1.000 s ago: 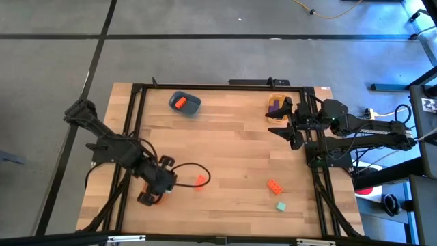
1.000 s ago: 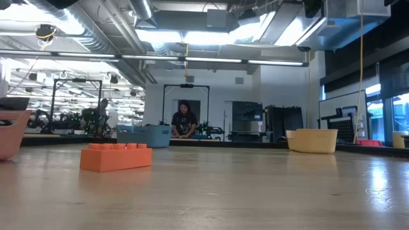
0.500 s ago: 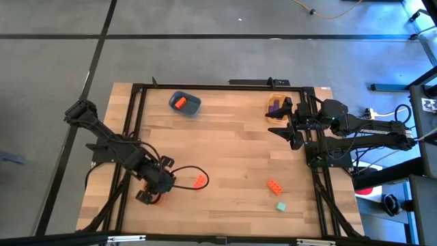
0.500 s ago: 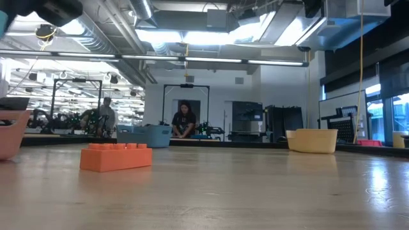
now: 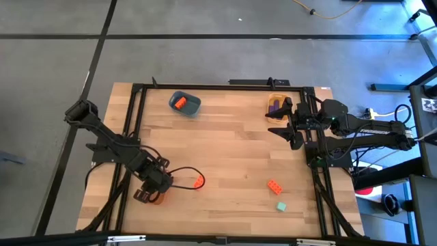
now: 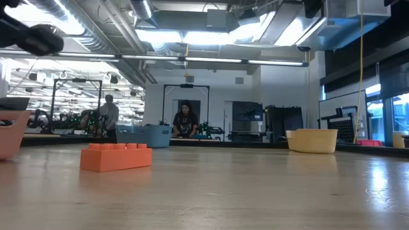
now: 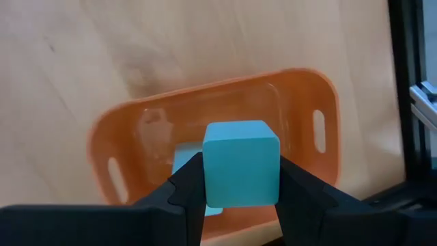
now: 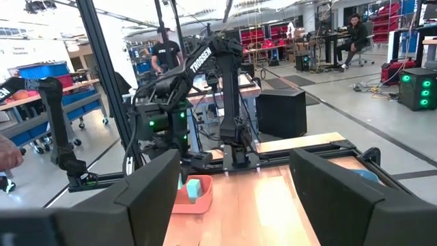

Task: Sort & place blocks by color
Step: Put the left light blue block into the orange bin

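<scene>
The desk (image 5: 232, 157) is a pale wood-plank top inside a black frame. On it stand a blue bowl (image 5: 185, 104) at the far edge left of centre, a yellow bowl (image 5: 276, 108) at the far right, and an orange bowl (image 7: 218, 137) at the near left. Loose on the wood lie an orange brick (image 5: 198, 181) near the left, another orange brick (image 5: 274, 186) toward the near right, and a teal block (image 5: 280, 206) just beside that one.

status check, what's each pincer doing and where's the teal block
Left pincer shut on teal block, above orange bowl. Right pincer open, waiting at table's right edge. Nothing in the way.
</scene>
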`<control>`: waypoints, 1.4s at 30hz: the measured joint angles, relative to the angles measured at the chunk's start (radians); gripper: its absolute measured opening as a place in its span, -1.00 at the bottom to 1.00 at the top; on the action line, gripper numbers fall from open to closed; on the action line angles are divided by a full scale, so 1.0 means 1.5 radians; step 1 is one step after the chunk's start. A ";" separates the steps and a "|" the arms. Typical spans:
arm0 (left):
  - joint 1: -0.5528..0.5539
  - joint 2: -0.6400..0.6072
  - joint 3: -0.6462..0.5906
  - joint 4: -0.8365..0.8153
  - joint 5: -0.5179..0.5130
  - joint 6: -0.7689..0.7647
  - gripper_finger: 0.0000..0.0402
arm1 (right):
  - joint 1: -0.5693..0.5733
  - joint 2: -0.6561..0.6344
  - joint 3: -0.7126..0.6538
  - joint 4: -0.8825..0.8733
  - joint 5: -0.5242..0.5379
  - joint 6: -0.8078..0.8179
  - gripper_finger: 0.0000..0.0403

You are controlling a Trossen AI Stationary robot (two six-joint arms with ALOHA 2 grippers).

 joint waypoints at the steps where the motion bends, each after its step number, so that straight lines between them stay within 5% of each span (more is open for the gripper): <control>1: 0.000 0.000 -0.008 0.009 0.001 -0.007 -0.35 | 0.000 0.000 0.000 0.000 0.000 0.003 0.39; 31: -0.026 0.000 -0.120 0.100 -0.007 -0.032 -0.35 | 0.000 0.000 0.000 0.000 0.000 0.032 0.39; 42: -0.026 0.000 -0.130 0.132 -0.061 -0.066 -0.34 | 0.000 0.000 0.000 0.000 0.000 0.030 0.39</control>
